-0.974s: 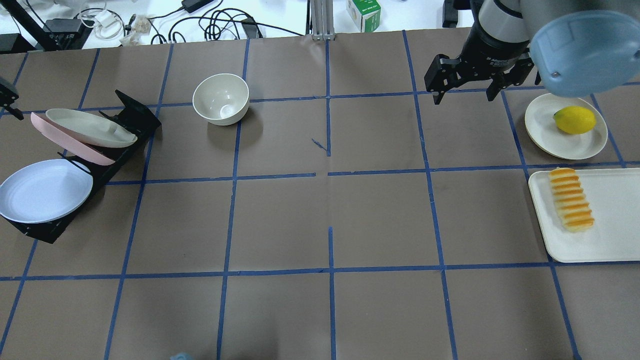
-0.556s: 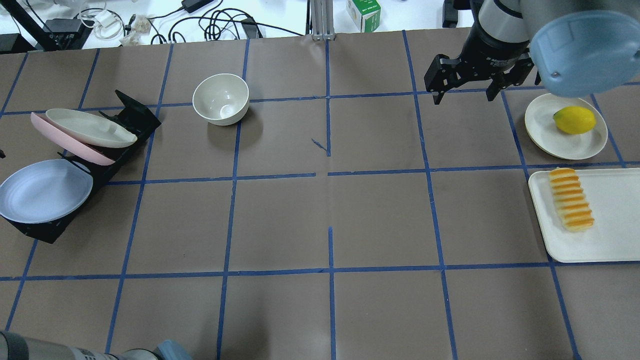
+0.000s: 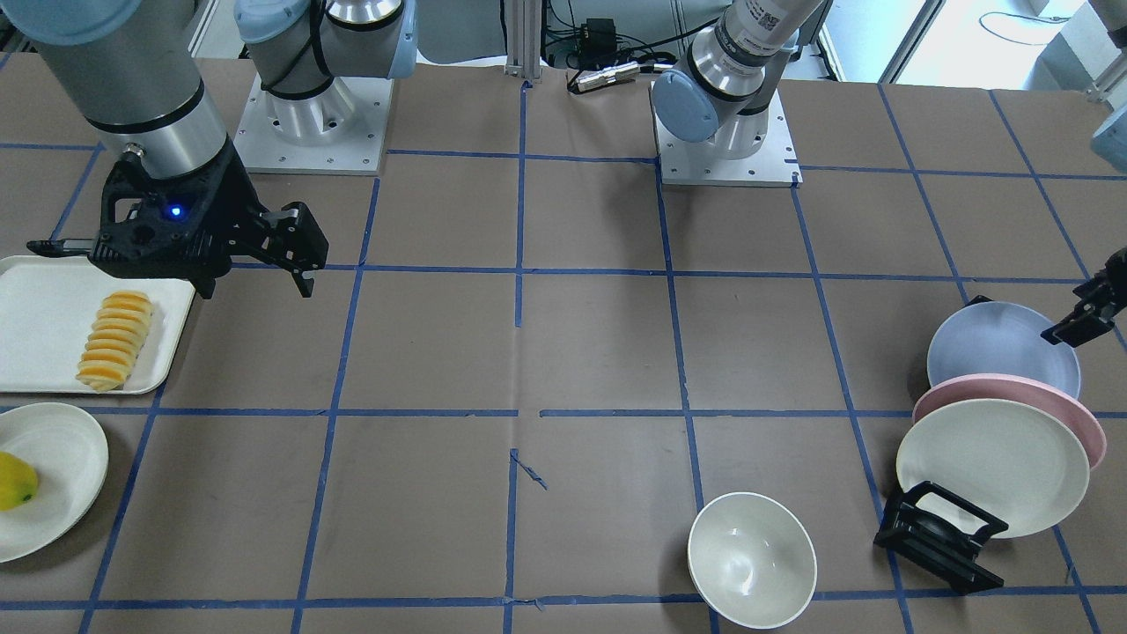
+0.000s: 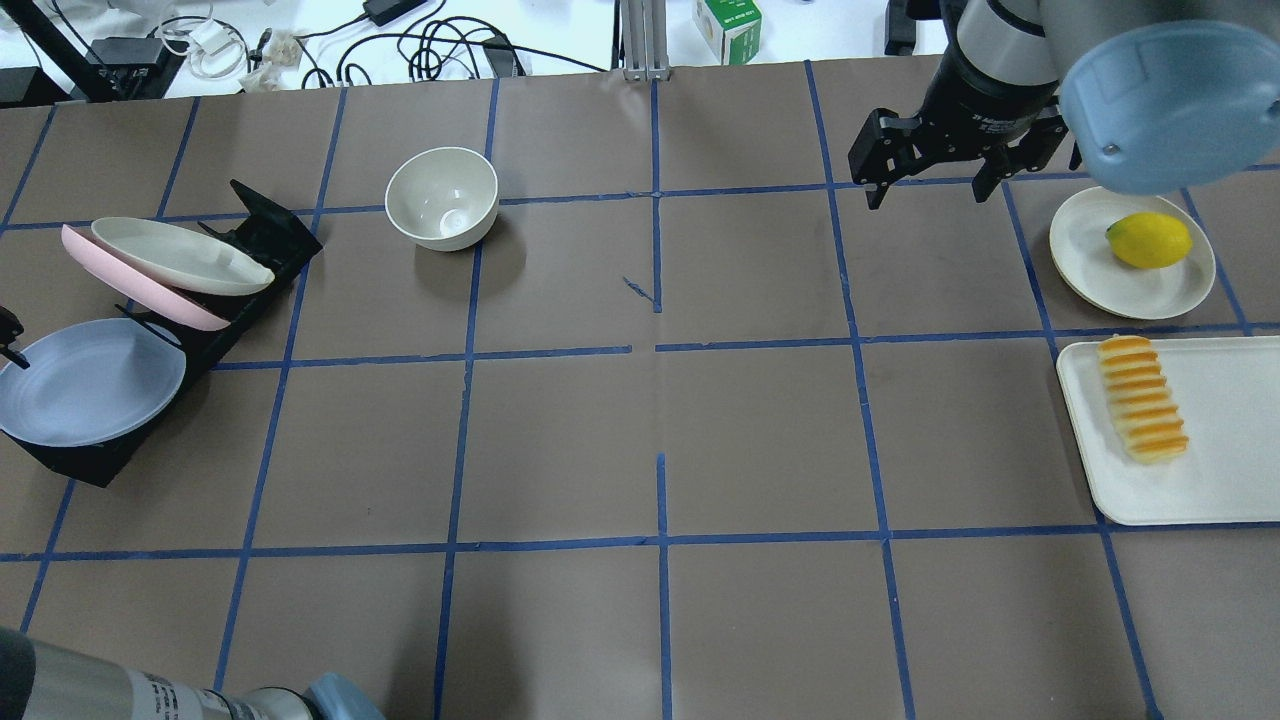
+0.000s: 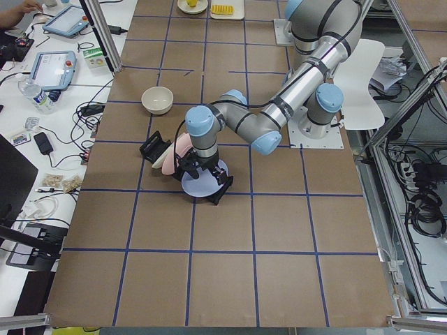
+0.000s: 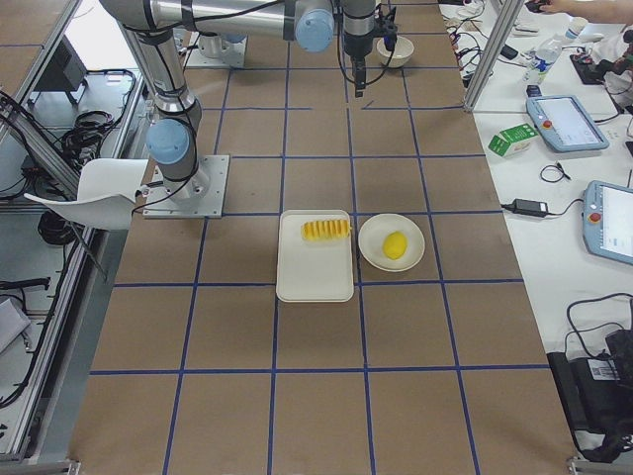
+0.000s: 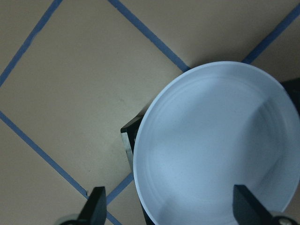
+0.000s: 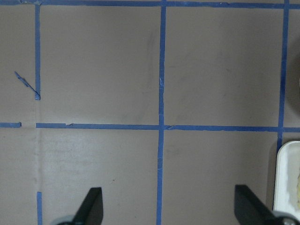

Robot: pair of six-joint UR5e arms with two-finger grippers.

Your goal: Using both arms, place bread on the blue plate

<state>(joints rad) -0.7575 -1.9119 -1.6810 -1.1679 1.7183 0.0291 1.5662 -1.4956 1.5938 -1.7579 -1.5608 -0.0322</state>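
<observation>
The bread [image 4: 1142, 412] lies on a white tray [image 4: 1230, 470] at the table's right edge; it also shows in the front-facing view [image 3: 114, 342]. The blue plate [image 4: 90, 382] leans in the front slot of a black rack [image 4: 265, 238] at the far left. My left gripper [image 7: 171, 211] is open just above the blue plate [image 7: 215, 145], touching nothing; one of its fingers [image 3: 1079, 319] shows by the plate's rim. My right gripper [image 4: 925, 178] is open and empty, hanging above the table at the back right, well behind the bread.
A pink plate [image 4: 140, 290] and a cream plate [image 4: 180, 258] lean in the same rack. A white bowl [image 4: 442, 197] stands at the back left of centre. A lemon [image 4: 1148, 240] sits on a cream plate [image 4: 1090, 262] behind the tray.
My left gripper has moved along the left edge toward the blue plate, and the left arm's forearm has come into the lower left corner. The right arm has not moved.
</observation>
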